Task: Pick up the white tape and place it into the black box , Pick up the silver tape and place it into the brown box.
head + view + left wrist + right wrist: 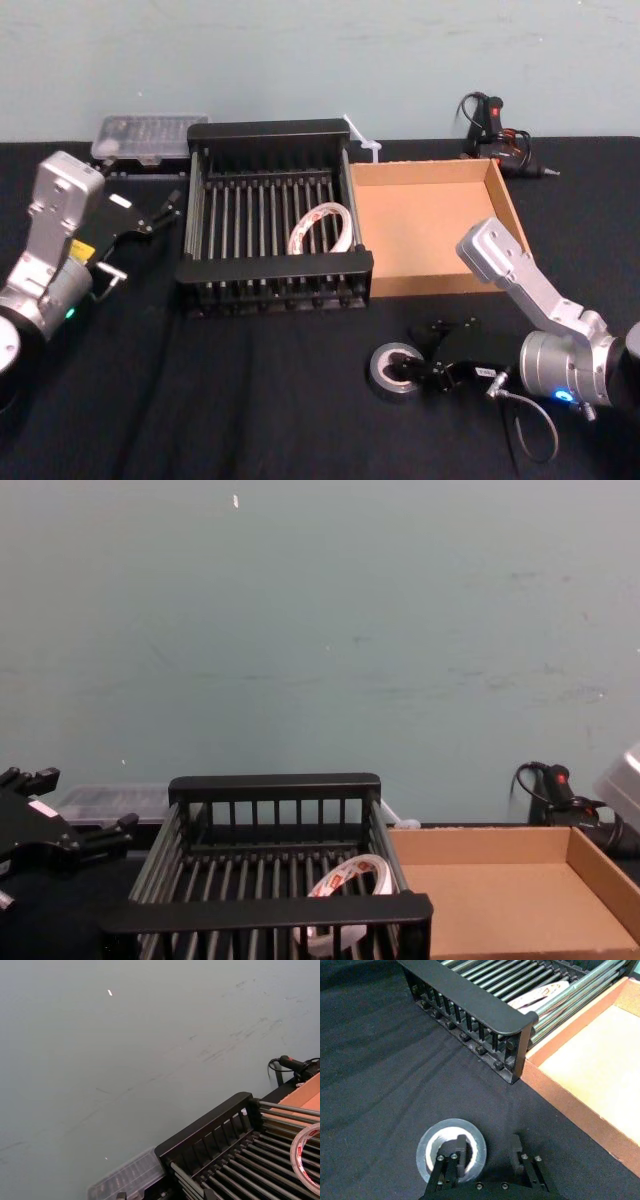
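The silver tape lies flat on the black cloth in front of the boxes. My right gripper is down at it, jaws open. In the right wrist view one finger stands inside the roll's pale core. The other finger stands outside the silver tape, a small gap away from its wall. The white tape leans inside the black box, toward its right side. The brown box sits empty right beside it. My left gripper hangs open at the black box's left side.
A clear plastic parts case sits behind the black box at the back left. A black glue gun with its cord lies behind the brown box. A small white clip lies between them. Bare black cloth lies in front.
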Available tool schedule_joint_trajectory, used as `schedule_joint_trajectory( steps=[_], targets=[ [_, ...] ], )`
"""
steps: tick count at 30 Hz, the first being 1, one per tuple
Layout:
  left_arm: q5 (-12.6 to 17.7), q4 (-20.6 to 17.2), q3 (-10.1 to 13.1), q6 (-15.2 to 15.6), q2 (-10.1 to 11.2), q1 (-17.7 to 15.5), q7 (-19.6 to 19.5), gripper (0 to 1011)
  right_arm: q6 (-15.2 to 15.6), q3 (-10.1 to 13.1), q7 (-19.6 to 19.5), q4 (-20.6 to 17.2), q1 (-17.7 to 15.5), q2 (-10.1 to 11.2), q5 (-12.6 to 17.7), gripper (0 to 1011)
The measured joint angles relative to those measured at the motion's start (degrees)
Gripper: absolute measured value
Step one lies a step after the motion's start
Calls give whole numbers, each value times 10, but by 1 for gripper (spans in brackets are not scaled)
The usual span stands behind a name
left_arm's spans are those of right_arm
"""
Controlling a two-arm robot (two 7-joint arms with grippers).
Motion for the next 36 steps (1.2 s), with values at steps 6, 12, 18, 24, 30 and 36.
schedule_joint_trajectory(
  steps=[6,12,18,24,30,36],
  targets=[
    [0,0,0,0,0,0,0,1001,0,0,0,0,0,0,0,374],
    [0,0,0,0,0,0,0,1001,-1,0,0,0,0,0,0,201],
    [0,0,0,0,0,0,0,1001,-1,0,0,0,0,0,0,177],
    [0,0,0,0,0,0,0,1001,-6,1,1,-2,-3,2,0,177],
    [0,0,0,0,0,0,0,1001,-11,15,4,-13,-9,6,12,177],
    [0,0,0,0,0,0,0,1001,-14,37,-5,-31,-15,9,31,177]
  ],
)
